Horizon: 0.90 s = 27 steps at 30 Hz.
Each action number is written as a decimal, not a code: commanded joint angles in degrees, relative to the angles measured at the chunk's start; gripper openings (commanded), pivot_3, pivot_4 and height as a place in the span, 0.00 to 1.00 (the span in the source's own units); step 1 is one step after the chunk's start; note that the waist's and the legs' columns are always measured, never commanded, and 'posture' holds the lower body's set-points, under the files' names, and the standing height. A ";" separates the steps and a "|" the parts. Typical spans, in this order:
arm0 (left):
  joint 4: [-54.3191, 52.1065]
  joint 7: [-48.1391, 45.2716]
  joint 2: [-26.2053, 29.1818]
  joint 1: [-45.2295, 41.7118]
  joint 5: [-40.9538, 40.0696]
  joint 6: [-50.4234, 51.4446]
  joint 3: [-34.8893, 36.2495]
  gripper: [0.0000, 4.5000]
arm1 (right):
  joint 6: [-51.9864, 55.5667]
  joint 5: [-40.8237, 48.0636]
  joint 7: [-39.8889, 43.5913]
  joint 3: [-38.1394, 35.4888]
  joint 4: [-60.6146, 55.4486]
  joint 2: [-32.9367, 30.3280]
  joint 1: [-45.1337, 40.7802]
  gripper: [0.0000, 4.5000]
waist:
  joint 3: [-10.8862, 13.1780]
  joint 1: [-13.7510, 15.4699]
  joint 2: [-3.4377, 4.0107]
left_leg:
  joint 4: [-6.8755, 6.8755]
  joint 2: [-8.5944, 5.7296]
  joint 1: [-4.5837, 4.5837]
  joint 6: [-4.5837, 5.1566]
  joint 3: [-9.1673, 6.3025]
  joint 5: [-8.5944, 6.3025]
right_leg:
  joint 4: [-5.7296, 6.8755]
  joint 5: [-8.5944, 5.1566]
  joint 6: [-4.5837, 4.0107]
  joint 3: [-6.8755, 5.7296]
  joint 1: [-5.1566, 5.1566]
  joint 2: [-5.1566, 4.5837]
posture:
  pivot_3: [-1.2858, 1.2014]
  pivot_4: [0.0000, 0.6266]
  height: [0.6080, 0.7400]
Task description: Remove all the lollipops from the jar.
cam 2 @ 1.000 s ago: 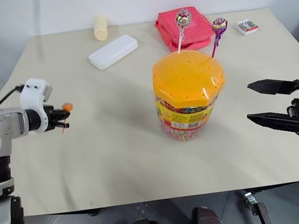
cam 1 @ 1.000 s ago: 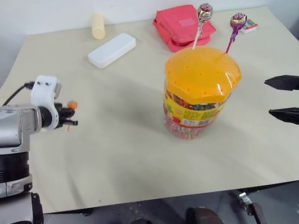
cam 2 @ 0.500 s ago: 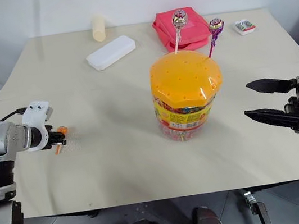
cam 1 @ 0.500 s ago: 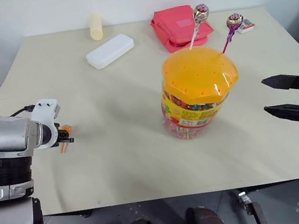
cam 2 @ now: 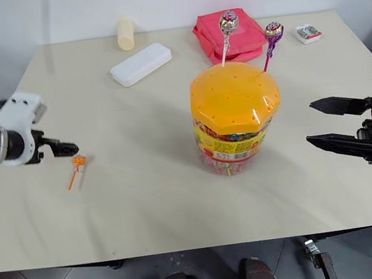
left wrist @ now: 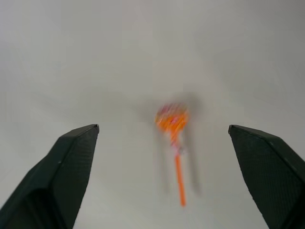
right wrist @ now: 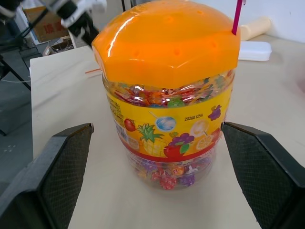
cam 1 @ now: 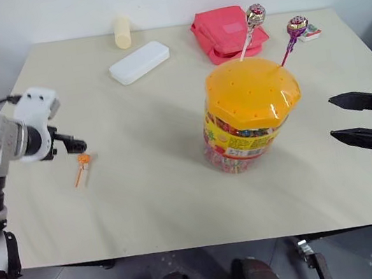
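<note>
The jar is clear plastic full of wrapped candies, with a domed orange lid; it stands upright at mid-table. Two lollipops stick up from the lid's far side, one on a white stick and one on a purple stick. A third lollipop, on an orange stick, lies flat on the table at the left. My left gripper hovers open just above and left of it, holding nothing; the left wrist view shows this lollipop between the spread fingers. My right gripper stands open to the right of the jar, apart from it.
At the back of the table lie a white oblong case, a cream cylinder, a red pouch and a small wrapped packet. The table's front edge runs well clear of both grippers.
My left gripper opened and let go of the orange-stick lollipop, which now lies on the table, then lifted away from it. The right gripper kept still.
</note>
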 commanded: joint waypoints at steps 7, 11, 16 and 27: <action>1.23 -9.07 -8.52 -3.49 -0.18 -30.71 4.86 1.00 | 0.05 1.04 -4.11 -3.83 -2.21 -0.48 0.16 1.00 | 0.00 -0.12 -0.01 | 0.03 -0.01 -0.02 0.00 0.01 0.00 | 0.00 0.00 0.00 -0.01 -0.01 -0.01 | 0.52 0.24 1.00; 5.00 -20.40 -18.90 -2.25 -5.90 -54.44 10.53 1.00 | -0.43 1.47 -5.81 -4.38 -3.18 0.43 0.23 1.00 | 0.00 -0.07 -0.01 | 0.02 0.00 -0.03 0.00 0.05 0.00 | 0.01 0.00 0.00 -0.02 -0.06 0.00 | 0.52 0.24 1.00; 15.01 -33.10 -29.52 -7.83 -10.89 -64.38 11.48 1.00 | -0.41 2.51 -7.49 -5.63 -4.99 2.11 1.30 1.00 | 0.00 0.05 -0.01 | 0.23 -0.01 -0.13 0.06 0.04 -0.03 | 0.01 0.01 0.01 -0.07 -0.04 -0.01 | 0.52 0.24 1.00; 41.31 -40.41 -42.21 -20.19 -7.52 -76.74 12.39 1.00 | 2.25 5.80 -13.30 -12.47 -9.92 3.62 6.76 1.00 | 0.01 0.14 -0.02 | 0.33 -0.02 -0.24 0.14 -0.02 -0.07 | -0.02 0.02 0.03 -0.16 -0.04 -0.02 | 0.52 0.24 1.00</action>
